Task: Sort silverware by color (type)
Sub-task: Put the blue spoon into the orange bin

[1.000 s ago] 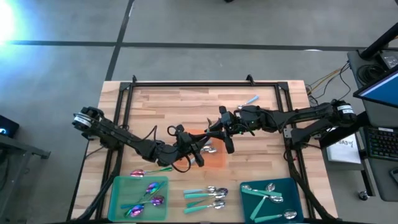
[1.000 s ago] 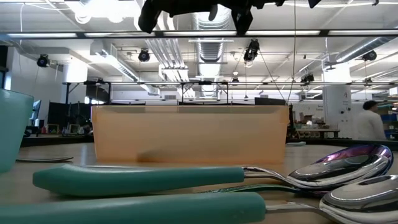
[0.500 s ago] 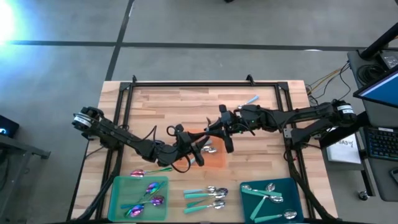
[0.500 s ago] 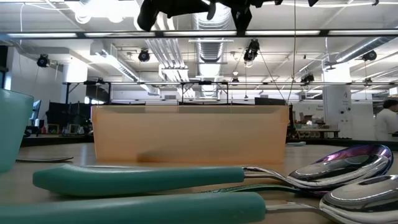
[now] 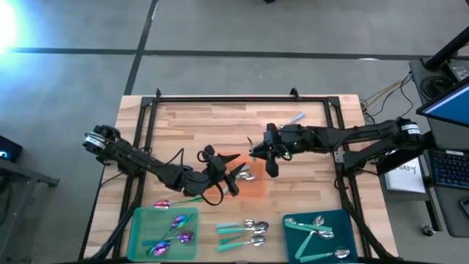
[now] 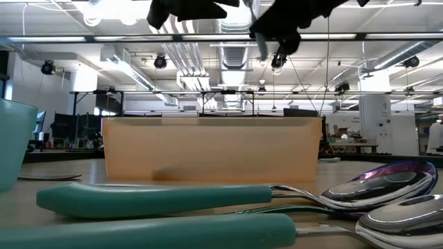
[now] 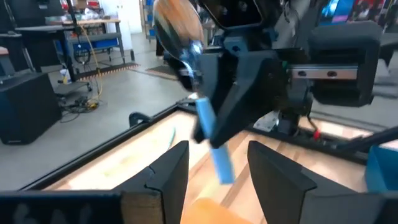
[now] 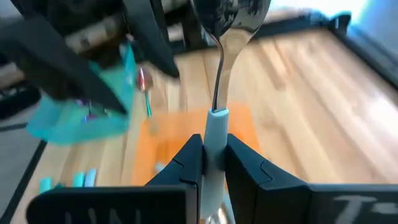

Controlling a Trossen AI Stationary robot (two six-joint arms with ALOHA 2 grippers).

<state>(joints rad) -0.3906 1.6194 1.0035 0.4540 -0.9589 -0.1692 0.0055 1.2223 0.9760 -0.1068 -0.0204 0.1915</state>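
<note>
Light-blue plastic marked the handle of the silver-bowled spoon [image 8: 217, 74] that the right gripper [image 5: 267, 152] clamped between its jaws, lifted above the flat orange tray [image 5: 253, 185] at the middle of the wooden desk [image 5: 183, 125], probably for carrying to its own group. The left gripper [image 5: 236, 176] hung beside it over the same tray with jaws parted and empty, so the spoon rested with the right arm alone. Sorted teal-handled spoons [image 5: 311, 231] lay in the teal tray [image 5: 350, 218].
</note>
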